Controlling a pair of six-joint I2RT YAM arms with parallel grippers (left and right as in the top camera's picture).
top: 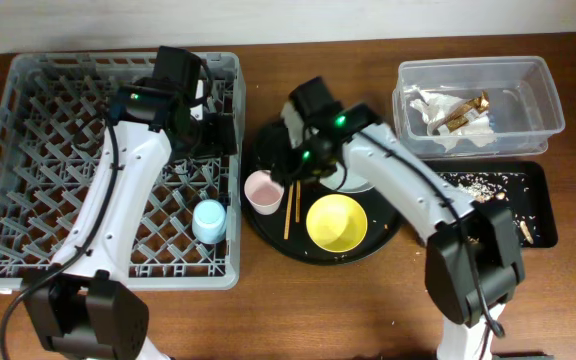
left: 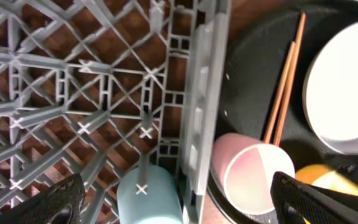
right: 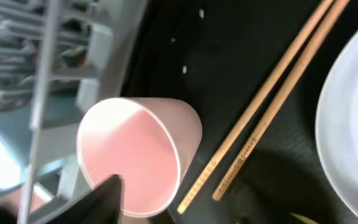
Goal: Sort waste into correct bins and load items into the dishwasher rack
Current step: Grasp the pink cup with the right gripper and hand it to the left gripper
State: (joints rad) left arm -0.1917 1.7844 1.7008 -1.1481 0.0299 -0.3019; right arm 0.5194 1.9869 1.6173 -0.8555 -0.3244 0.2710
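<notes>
The grey rack (top: 28,150) stood at the left of the tabletop (top: 298,30). The left claw (left: 176,186) hung over the rack's right wall, its fingers (left: 61,199) spread wide with nothing gripped between them. Near this claw, inside the rack and against that wall, sat the blue cup (top: 209,220). On the other side of the wall, on the round black tray (top: 268,235), was the pink cup (right: 135,155). The right claw (top: 290,165) was just above it, with one finger (right: 98,199) at the cup's rim. This claw was about half open and closing. To the right of it the chopsticks (right: 277,106) lay side by side, then the plate (right: 353,124), with the yellow bowl (top: 336,222) near it. Well to the right of both claws, the clear tub (top: 538,90) held napkins (top: 438,110) and a wrapper (top: 465,108). The black rectangular tray (top: 538,190) held rice scraps (top: 478,185).
</notes>
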